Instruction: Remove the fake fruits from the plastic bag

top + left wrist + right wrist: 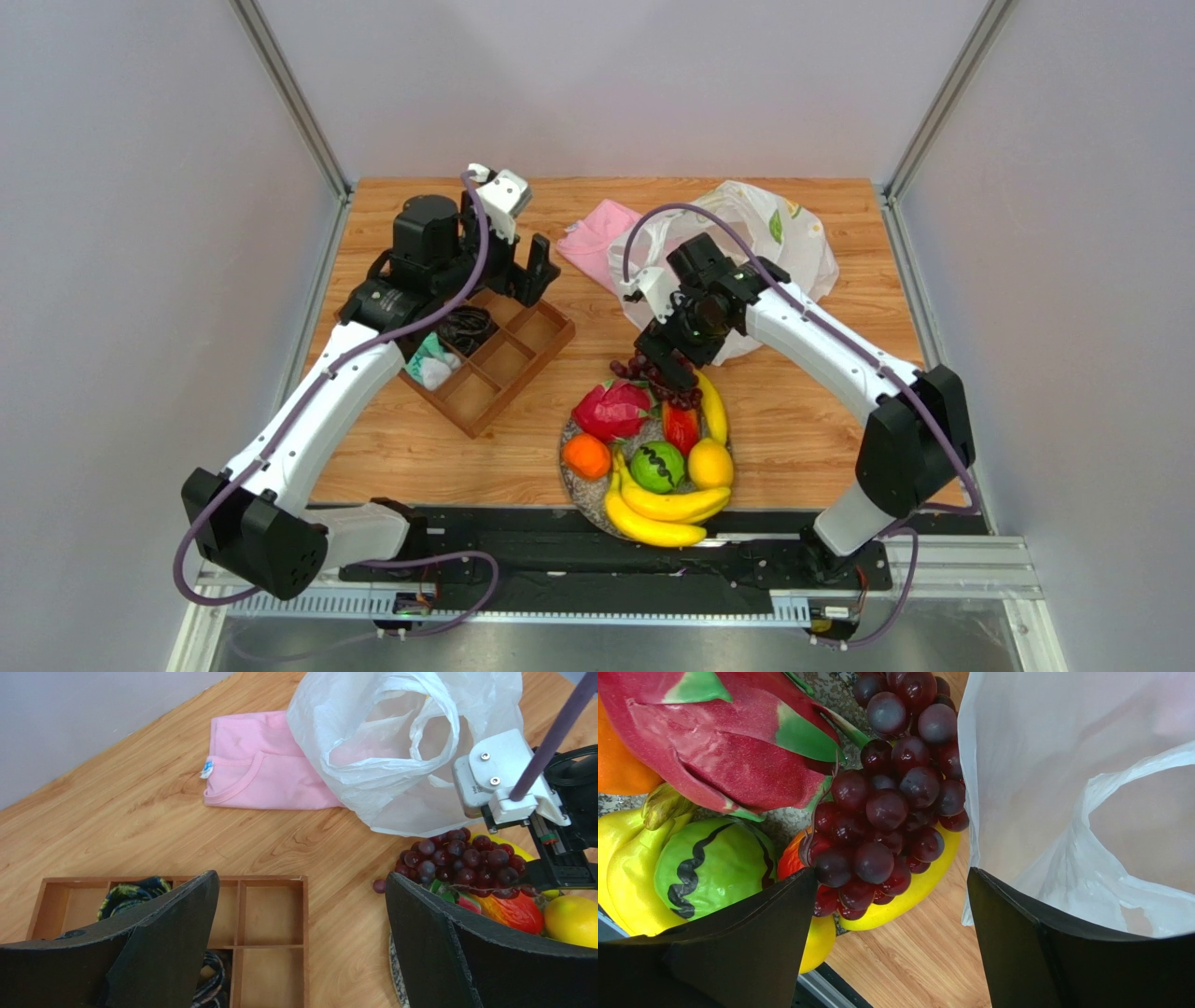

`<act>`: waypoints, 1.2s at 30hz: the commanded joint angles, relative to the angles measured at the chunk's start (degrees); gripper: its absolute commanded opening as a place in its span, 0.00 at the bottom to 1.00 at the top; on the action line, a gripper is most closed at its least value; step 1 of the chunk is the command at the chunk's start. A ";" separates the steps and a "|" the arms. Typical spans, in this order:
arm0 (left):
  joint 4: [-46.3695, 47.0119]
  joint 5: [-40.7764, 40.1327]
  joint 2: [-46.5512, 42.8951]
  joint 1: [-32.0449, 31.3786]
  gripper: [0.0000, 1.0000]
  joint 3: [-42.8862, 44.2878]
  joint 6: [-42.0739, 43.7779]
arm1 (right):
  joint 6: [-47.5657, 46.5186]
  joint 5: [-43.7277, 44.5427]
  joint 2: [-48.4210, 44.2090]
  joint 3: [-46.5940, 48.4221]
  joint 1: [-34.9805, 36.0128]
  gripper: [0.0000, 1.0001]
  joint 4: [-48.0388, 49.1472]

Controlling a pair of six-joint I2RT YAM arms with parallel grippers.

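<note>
- While the right gripper [891,876] hangs with its two black fingers spread wide apart, a bunch of glossy dark purple plastic grapes [889,812] lies just beyond the fingertips, gripped by neither finger.
- The grapes rest on a heap of fake fruits on a grey speckled plate [578,493]. The heap holds a red-pink dragon fruit with green tips [613,410], a round orange [586,457], a green round fruit [657,466], a yellow lemon [710,462], curved yellow bananas [652,515] and a red-orange piece [680,424].
- The thin, crinkly white plastic bag [772,238] lies behind the plate, towards the far right of the wooden table [421,462]. Its mouth is open and it overlaps a pink cloth [596,238].
- The left gripper [302,882], fingers also wide apart and holding nothing, hovers over a compartmented wooden tray [270,913].
</note>
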 commanded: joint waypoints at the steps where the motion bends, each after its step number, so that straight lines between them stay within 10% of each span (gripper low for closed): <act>1: 2.21 2.29 -0.18 0.50 0.96 -0.16 0.14 | 2.68 1.10 1.20 3.80 0.12 0.83 0.96; 9: 1.77 2.91 -1.59 1.99 0.96 -1.22 -0.65 | 4.26 -2.77 4.73 2.75 0.56 0.71 -0.79; 22: 2.65 5.10 -4.40 5.16 0.96 -2.89 -2.68 | 3.56 -6.20 2.36 9.51 2.67 0.00 -4.48; 36: 4.06 7.04 -8.45 6.74 0.95 -6.14 -4.79 | 0.40 -5.32 -6.78 9.52 8.21 0.00 -13.80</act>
